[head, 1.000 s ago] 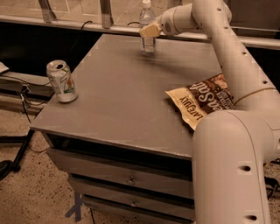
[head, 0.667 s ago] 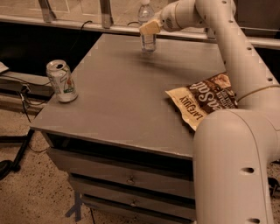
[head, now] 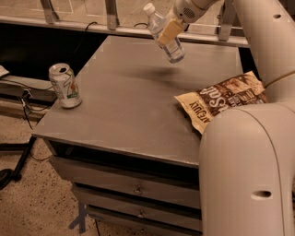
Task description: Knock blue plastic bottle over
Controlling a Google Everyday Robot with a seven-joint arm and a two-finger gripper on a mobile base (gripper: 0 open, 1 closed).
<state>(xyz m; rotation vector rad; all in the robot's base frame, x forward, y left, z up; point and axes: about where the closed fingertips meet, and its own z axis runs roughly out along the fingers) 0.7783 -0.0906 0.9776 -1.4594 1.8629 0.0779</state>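
Note:
The blue plastic bottle (head: 171, 46), clear with a white cap and a pale label, is at the far side of the grey table (head: 133, 101). It is tilted, with its cap leaning up and to the left and its base clear of the tabletop. My gripper (head: 168, 30) reaches in from the upper right and holds the bottle's upper half, covering part of the label. The bottle's base no longer touches the table.
A silver-green soda can (head: 65, 85) stands upright near the table's left edge. A brown snack bag (head: 221, 101) lies at the right edge, beside my arm (head: 258, 55). A railing (head: 110, 14) runs behind the table, and drawers (head: 133, 189) are below it.
The bottle stood upright at the far edge and now leans with its cap to the left. My gripper has closed on it and lifted it.

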